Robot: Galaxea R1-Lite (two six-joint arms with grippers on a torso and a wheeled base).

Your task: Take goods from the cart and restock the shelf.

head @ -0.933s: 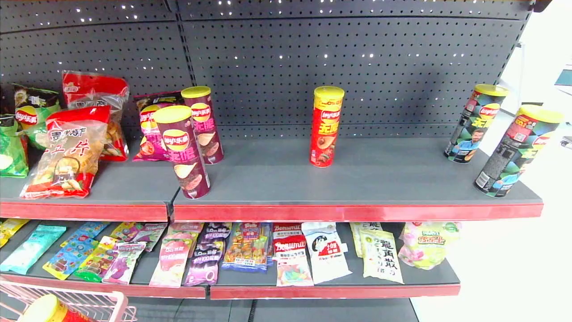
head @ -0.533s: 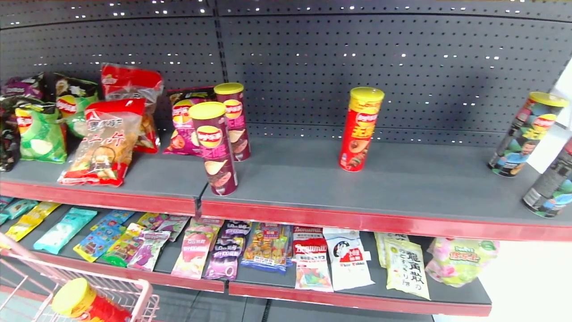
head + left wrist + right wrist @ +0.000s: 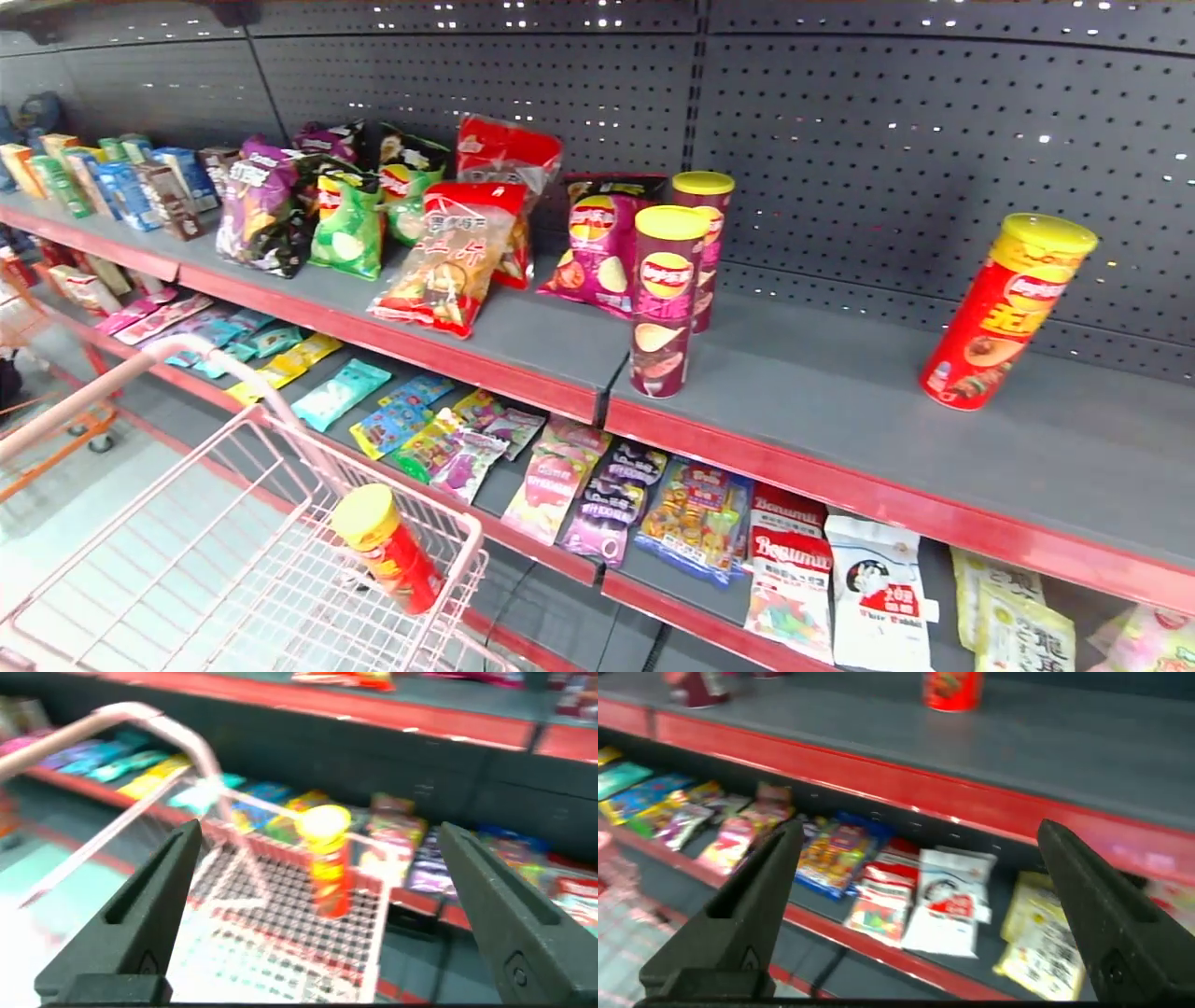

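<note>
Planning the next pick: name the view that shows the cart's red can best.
The head view: the red can shows whole, yellow lid up, leaning in the pink cart corner. The left wrist view has it farther off, at the cart's far corner. The right wrist view faces the shelves.

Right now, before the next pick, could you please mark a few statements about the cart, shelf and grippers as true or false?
1. A yellow-lidded red can is inside the pink cart. True.
2. The left gripper is shut on that can. False: it is open and empty, and the can is farther off in the cart.
3. Two purple cans stand upright on the upper shelf. True.
4. The upper shelf holds nothing red and cylindrical. False: a second red can stands there, to the right of the purple cans.
5. The right gripper is open, facing pouches on the lower shelf. True.
</note>
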